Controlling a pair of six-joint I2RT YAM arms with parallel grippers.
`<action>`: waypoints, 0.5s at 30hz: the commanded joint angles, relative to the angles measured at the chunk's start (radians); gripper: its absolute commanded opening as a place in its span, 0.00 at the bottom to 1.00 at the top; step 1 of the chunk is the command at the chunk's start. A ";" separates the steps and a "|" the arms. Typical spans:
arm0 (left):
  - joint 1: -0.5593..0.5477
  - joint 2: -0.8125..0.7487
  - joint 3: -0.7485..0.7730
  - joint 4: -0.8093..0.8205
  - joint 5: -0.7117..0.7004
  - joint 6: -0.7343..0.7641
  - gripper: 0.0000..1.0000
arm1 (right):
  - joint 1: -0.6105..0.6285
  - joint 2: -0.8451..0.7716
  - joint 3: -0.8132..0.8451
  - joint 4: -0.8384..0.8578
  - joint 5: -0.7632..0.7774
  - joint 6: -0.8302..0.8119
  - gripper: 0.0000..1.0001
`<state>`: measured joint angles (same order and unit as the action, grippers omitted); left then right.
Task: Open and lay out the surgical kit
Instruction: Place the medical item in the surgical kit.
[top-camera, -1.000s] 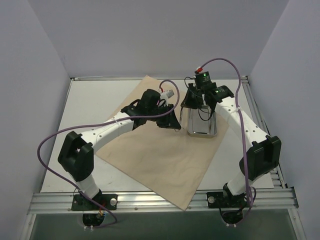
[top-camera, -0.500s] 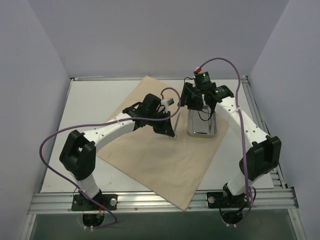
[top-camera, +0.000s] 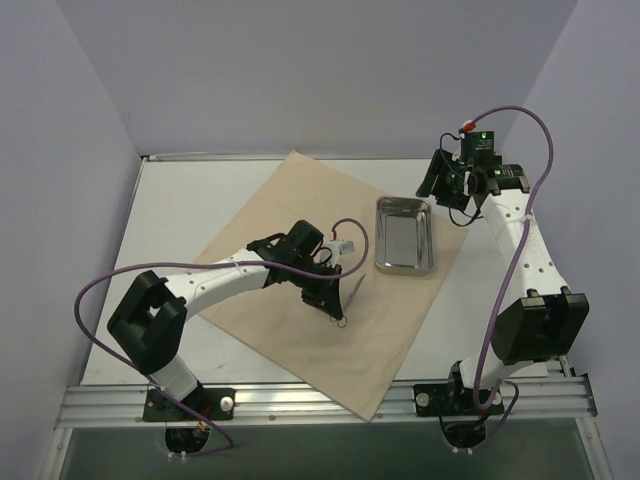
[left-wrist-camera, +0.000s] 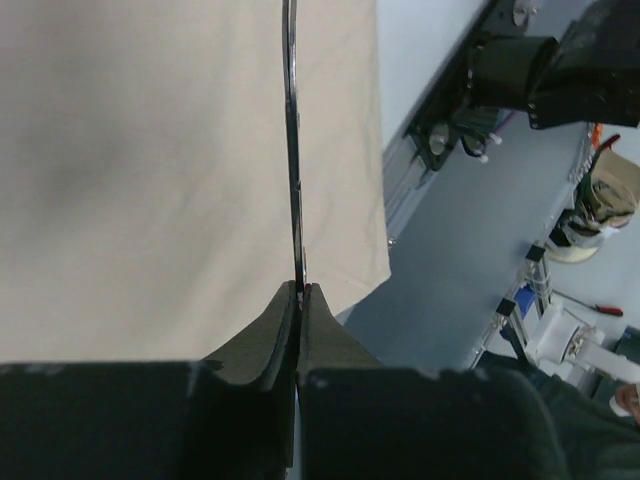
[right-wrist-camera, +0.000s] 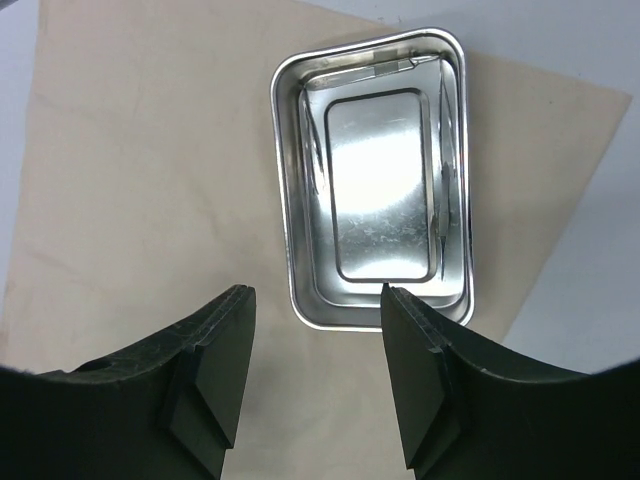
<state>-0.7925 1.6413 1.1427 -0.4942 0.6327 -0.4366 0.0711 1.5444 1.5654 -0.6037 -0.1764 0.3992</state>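
The tan wrap sheet (top-camera: 300, 260) lies spread out flat as a large square on the white table. The shiny steel tray (top-camera: 403, 235) stands on its right part. My left gripper (top-camera: 337, 303) hangs low over the sheet's middle, shut on a thin metal tool that looks like the scissors (top-camera: 344, 312). In the left wrist view the tool (left-wrist-camera: 291, 150) shows edge-on, sticking out from the closed gripper (left-wrist-camera: 298, 288). My right gripper (top-camera: 438, 182) is open and empty, raised behind and to the right of the tray. In the right wrist view the tray (right-wrist-camera: 300, 300) holds a thin tool, perhaps tweezers (right-wrist-camera: 441, 190), along its wall.
The sheet's near corner reaches the aluminium rail (top-camera: 320, 400) at the table's front edge. Grey walls (top-camera: 80, 150) close in the left, back and right sides. Bare white table (top-camera: 180, 200) shows left of the sheet.
My left gripper has moved from beside the tray toward the near middle of the sheet, carrying the thin tool. My right gripper has drawn back to the right, uncovering the tray.
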 joint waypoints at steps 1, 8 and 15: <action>-0.050 0.035 0.009 0.103 0.108 0.000 0.02 | -0.011 -0.032 -0.004 -0.015 -0.060 -0.033 0.53; -0.132 0.123 -0.024 0.247 0.191 -0.077 0.02 | -0.028 -0.037 -0.021 -0.010 -0.067 -0.034 0.53; -0.166 0.163 -0.109 0.518 0.265 -0.221 0.02 | -0.039 -0.044 -0.036 -0.019 -0.060 -0.046 0.53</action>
<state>-0.9466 1.7889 1.0458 -0.1955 0.8219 -0.5732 0.0391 1.5444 1.5436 -0.6041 -0.2287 0.3710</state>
